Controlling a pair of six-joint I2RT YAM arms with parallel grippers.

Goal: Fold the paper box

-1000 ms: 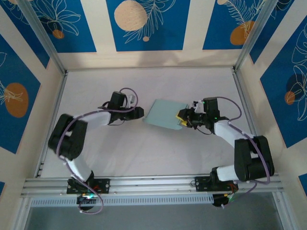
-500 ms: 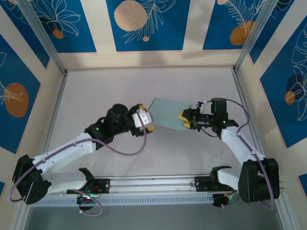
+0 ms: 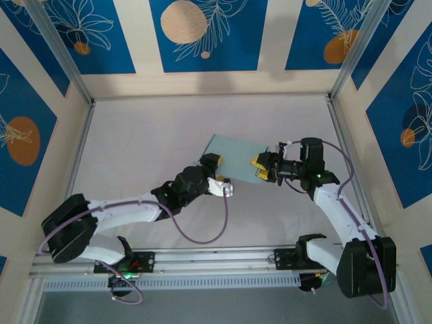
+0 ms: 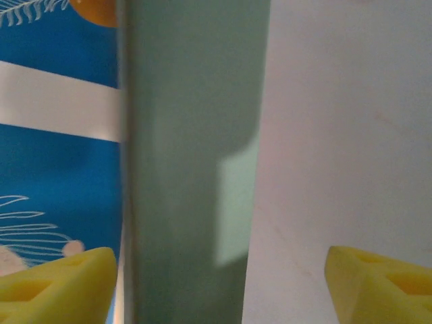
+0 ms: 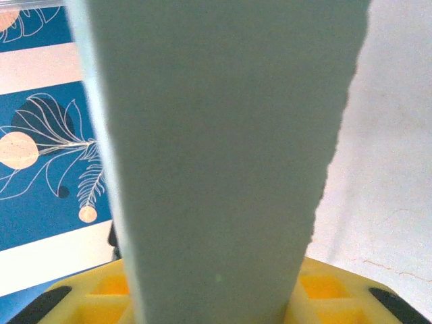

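Overhead view: the paper box reads as one pale green panel over the middle of the bench. Its right edge sits in the right fingers, and the left fingers are at its near-left corner. Left wrist view: the left fingers stand apart with the paper box between them, ungripped. Right wrist view: the right fingers are clamped on the paper box. Side walls are seen raised, so in my judgement much of the folding is done.

Here we label the left arm and right arm: white tubular links, bulky black joint housings, a looping purple cable on each, and yellow, hollow-celled fingertips.
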